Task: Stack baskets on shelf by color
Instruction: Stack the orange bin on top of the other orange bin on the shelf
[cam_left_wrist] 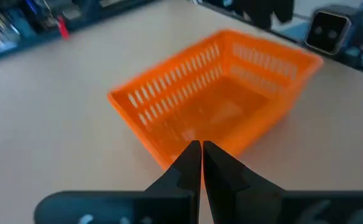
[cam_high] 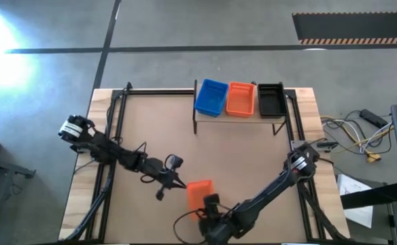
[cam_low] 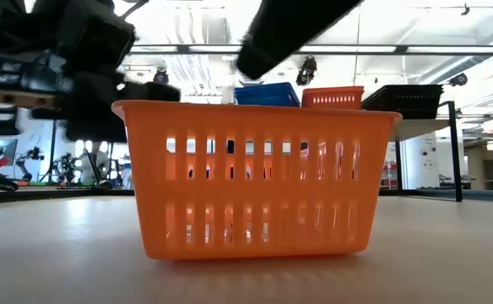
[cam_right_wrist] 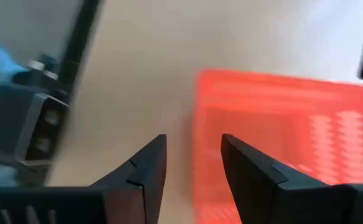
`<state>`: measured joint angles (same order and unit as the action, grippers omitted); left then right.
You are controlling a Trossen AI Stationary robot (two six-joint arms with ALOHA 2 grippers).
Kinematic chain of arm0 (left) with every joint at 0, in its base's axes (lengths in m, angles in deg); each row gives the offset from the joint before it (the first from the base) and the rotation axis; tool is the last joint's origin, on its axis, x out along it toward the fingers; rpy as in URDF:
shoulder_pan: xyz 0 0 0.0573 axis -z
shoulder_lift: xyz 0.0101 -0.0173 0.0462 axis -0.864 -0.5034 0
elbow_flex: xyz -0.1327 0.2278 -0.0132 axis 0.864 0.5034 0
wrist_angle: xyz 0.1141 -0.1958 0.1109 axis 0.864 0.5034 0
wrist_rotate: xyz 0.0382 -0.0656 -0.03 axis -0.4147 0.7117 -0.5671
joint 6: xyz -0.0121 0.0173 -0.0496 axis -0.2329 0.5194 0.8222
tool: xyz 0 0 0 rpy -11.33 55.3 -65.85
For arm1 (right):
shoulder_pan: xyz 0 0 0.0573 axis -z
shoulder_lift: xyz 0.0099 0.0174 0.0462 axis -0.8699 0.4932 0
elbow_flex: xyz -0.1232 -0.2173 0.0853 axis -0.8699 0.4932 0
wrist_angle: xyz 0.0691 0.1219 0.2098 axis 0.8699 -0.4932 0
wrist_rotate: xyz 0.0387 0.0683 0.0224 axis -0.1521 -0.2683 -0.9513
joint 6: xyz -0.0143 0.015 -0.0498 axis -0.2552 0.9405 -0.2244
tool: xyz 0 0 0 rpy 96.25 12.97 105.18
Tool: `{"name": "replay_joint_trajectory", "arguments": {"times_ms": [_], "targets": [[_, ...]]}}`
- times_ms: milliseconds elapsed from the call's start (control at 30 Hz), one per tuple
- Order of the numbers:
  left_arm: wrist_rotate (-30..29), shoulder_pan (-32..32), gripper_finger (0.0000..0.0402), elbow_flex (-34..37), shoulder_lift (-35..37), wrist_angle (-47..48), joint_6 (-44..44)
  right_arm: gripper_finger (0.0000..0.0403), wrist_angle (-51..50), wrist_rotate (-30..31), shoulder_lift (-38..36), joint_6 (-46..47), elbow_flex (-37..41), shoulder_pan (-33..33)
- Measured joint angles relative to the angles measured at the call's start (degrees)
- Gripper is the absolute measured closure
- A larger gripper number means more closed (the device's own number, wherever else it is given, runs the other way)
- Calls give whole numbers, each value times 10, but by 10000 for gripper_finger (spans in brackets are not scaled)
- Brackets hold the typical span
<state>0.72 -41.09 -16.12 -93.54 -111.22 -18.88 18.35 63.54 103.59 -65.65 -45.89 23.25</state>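
One orange basket (cam_high: 200, 192) stands upright on its base on the tabletop near the near edge; it fills the low view (cam_low: 255, 181). My left gripper (cam_high: 182, 184) is shut, with its tips right at the basket's left wall (cam_left_wrist: 201, 148). My right gripper (cam_high: 211, 202) is open above the basket's near end. In the right wrist view (cam_right_wrist: 192, 140) one finger is over the basket (cam_right_wrist: 281, 137) and the other is outside its wall. On the shelf (cam_high: 236, 117) at the far side sit a blue basket (cam_high: 211, 97), an orange basket (cam_high: 240, 99) and a black basket (cam_high: 270, 100). My left gripper has its shut fingertips (cam_left_wrist: 194, 155) level with the top of the basket's left long wall (cam_left_wrist: 169, 140), coming from the table's left. I cannot tell whether they touch it. The basket sits flat on the table.
A dark frame runs along the table's left (cam_high: 113, 129) and right (cam_high: 297, 126) sides. Bare tabletop lies between the orange basket and the shelf. Cables and boxes lie off the table's right side (cam_high: 361, 136). The shelf's leg (cam_low: 457, 156) shows in the low view.
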Motion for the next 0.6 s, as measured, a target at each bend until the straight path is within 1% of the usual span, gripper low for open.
{"name": "replay_joint_trajectory", "arguments": {"times_ms": [67,167,267,367,467,567,600], "targets": [[0,-5,401,-1,-1,-16,-16,267,-24,4,0,11,-2,0],[0,-13,401,0,-1,-43,-31,284,-18,-1,-2,26,32,1],[0,-19,401,3,-1,-60,-30,301,37,-14,-12,28,73,0],[-1,-22,401,3,-1,-59,-28,317,94,-22,-17,4,98,0],[-1,-22,401,3,-1,-59,-20,345,105,-4,-28,-1,119,1],[-7,-22,401,3,-1,-58,1,384,120,9,-46,-1,144,1],[-9,-22,401,4,-1,-57,2,388,122,13,-53,0,155,1]]}}
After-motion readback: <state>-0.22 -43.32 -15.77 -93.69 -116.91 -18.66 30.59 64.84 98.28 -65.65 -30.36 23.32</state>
